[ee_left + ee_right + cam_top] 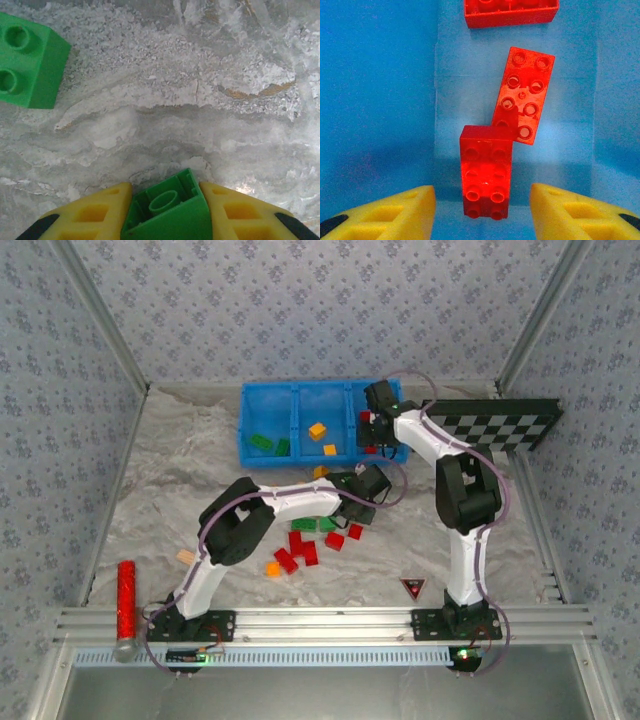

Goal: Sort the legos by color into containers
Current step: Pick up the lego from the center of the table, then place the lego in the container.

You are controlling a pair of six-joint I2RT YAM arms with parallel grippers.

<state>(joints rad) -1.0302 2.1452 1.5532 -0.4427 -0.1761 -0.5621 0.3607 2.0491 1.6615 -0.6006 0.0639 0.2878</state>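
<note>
The left tool (165,194) is pressed together on a small green plastic brick (167,215), hollow underside toward the camera, at the bottom centre of the left wrist view, just above the pale mottled table (200,100). In the top view, the bright blue plastic bin (300,388) lies to the upper left of this tool. Its left compartment (268,415) holds other green bricks (262,443). The left arm is the nearer one, so the carry likely runs up-left. The right tool (481,197) hangs spread over the right compartment (380,100). A red plastic brick (486,170) sits free of both fingers, long axis up the frame.
</note>
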